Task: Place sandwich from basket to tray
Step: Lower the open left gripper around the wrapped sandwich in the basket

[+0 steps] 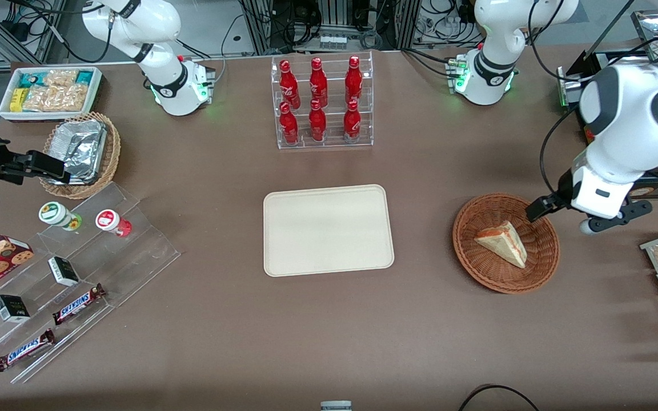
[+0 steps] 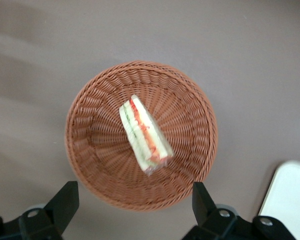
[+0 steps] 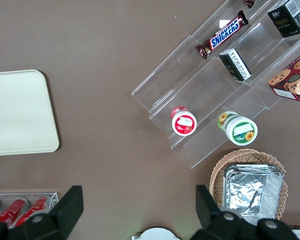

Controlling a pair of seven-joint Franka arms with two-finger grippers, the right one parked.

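Gripper (image 2: 132,200) hung above the basket (image 1: 543,260), over the rim portion farther from the front camera and toward the working arm's end of the table. Fingers (image 2: 65,200) stood wide apart, nothing held between them. In the wrist view the gap between the fingertips spanned most of the basket's width.

Sandwich (image 1: 503,242) lay inside the basket, roughly at its middle, resting on the woven floor with its cut side up. Wrist view showed the cut edge: red-orange and pale filling stripe running along its length, and what looked like clear wrap bunched at one end, though this could not be confirmed. It was not touching the gripper.

Handling judgement: light, soft, easily crushed. White bread would dent under a firm pinch and the filling could squeeze out of the cut edge. Best hold looked to be across the two flat bread faces near the thick middle of the wedge, with modest closing force; the thin pointed tip would likely fold. Basket walls are shallow and sloped, so fingers should clear the wicker on descent.

Tray (image 1: 329,230) sat flat toward the table's middle, well apart from the basket, its surface bare. A rack of red bottles (image 1: 320,103) stood farther from the front camera than the tray.
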